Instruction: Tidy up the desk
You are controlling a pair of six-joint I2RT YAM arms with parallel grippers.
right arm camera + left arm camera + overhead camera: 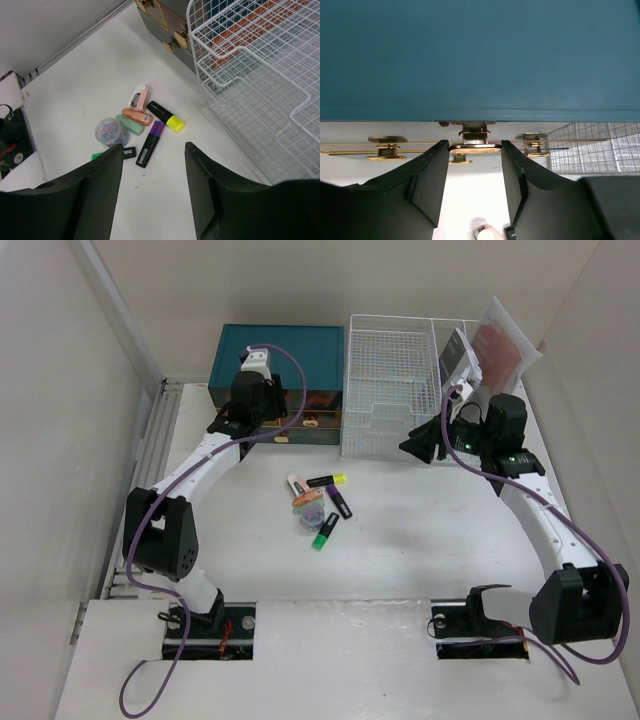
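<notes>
Hugging the gold handle [475, 134] on the blue-green box [480, 60], your left end effector [474, 154] may be pinching it, hard to tell; your right end effector [154, 148] hangs apart above the table [75, 75].

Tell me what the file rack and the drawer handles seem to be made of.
File rack: probably metal wire with a white coating, judging by its thin open grid. Drawer handles: probably metal with a polished gold finish, since they shine.

Bright even light, v. sharp (soft shadows)
</notes>
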